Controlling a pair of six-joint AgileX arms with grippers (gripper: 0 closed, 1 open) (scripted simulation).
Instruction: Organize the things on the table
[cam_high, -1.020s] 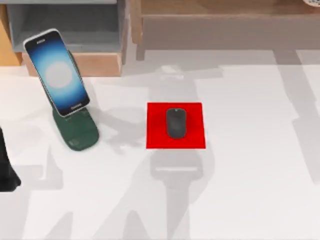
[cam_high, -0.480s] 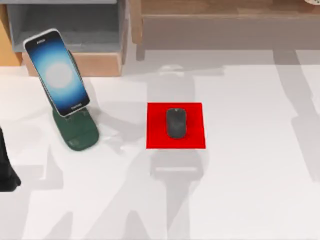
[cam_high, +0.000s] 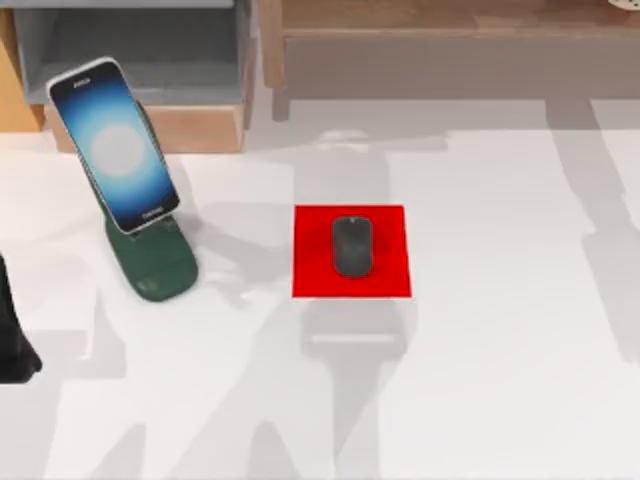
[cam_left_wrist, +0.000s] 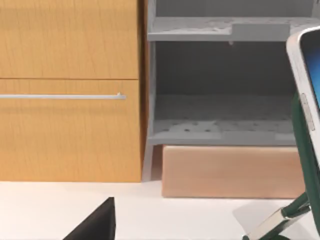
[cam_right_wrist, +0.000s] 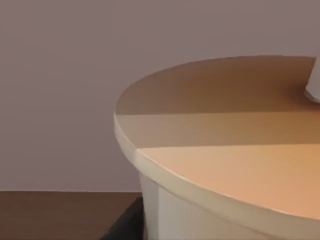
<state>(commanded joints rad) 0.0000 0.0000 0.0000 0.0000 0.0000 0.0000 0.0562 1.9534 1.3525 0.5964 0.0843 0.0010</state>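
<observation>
Nothing moved: mouse (cam_high: 351, 246) stays on mat (cam_high: 385, 280).

A small red square mat (cam_high: 351, 251) lies near the middle of the top view; a dark green stand (cam_high: 152, 262) sits at its left; a grey open shelf unit (cam_high: 140, 45) fills the upper left corner, beside a wooden drawer front with metal handle (cam_left_wrist: 62, 96).

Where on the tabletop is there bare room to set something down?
The table is bare right of the red mat and along the near edge below it. The left is crowded: the smartphone leans on its green stand.
</observation>
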